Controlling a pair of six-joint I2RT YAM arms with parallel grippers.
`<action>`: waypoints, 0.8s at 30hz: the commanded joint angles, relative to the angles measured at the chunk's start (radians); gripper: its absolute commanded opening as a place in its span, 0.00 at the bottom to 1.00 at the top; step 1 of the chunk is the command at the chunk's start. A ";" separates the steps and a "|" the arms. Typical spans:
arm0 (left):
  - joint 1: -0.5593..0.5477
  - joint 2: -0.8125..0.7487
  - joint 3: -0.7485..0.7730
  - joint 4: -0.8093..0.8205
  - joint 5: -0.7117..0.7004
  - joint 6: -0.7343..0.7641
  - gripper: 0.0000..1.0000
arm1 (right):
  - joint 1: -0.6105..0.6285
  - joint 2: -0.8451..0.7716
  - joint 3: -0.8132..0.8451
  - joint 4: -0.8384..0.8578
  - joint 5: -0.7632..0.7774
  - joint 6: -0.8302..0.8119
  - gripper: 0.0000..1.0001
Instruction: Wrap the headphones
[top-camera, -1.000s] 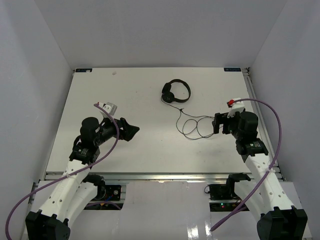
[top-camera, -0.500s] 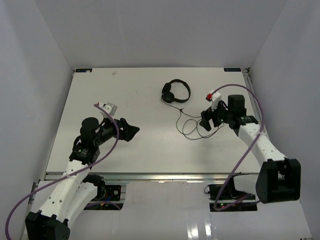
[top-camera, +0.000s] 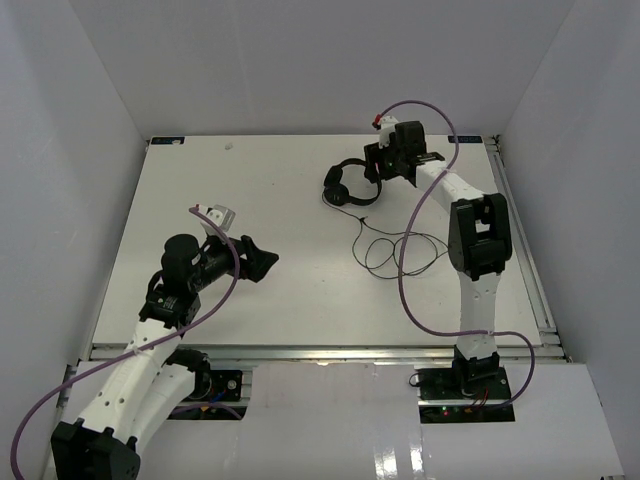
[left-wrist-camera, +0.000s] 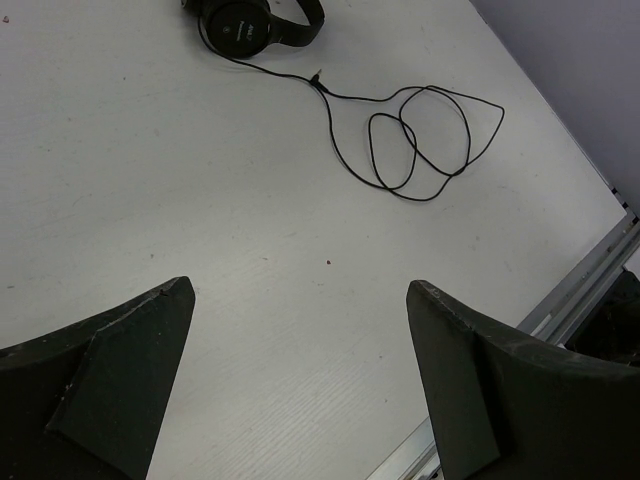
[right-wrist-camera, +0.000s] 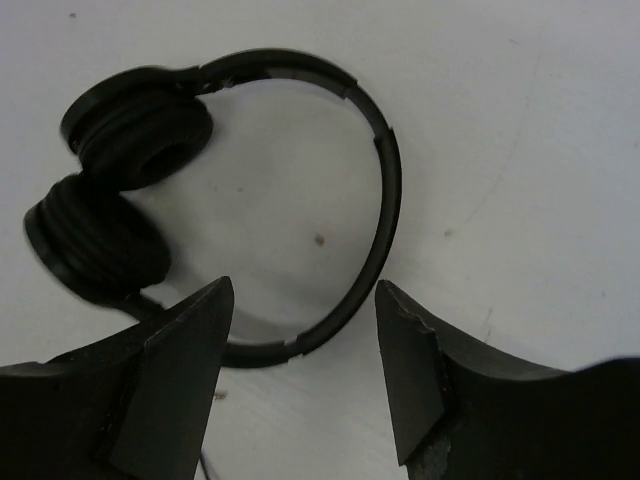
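The black headphones (top-camera: 350, 184) lie flat on the white table at the far middle, and their thin cord (top-camera: 395, 250) trails toward me in loose loops. My right gripper (top-camera: 378, 166) is open and hovers just over the right side of the headband. In the right wrist view the headband (right-wrist-camera: 386, 180) curves down between the open fingers of that gripper (right-wrist-camera: 305, 300); the two earcups (right-wrist-camera: 140, 130) are at the upper left. My left gripper (top-camera: 262, 262) is open and empty at the left centre. In its wrist view (left-wrist-camera: 300, 300) the headphones (left-wrist-camera: 255, 22) and the cord loops (left-wrist-camera: 420, 140) lie far ahead.
The table's metal front rail (left-wrist-camera: 590, 280) runs along the near edge. White walls stand around the table on three sides. My right arm's purple cable (top-camera: 412, 260) hangs above the cord loops.
My right arm has swung from beside the cord loops at the right to the far side, and its open gripper now sits over the headband. The left arm has not moved.
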 joint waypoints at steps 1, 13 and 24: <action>-0.005 -0.005 0.028 -0.003 -0.013 0.015 0.98 | -0.002 0.149 0.218 -0.051 -0.011 -0.074 0.56; -0.005 0.006 0.029 0.006 0.011 0.018 0.98 | -0.005 0.282 0.317 -0.048 0.050 -0.159 0.52; -0.005 0.004 0.029 0.008 0.015 0.018 0.98 | -0.006 0.293 0.299 -0.029 0.084 -0.152 0.49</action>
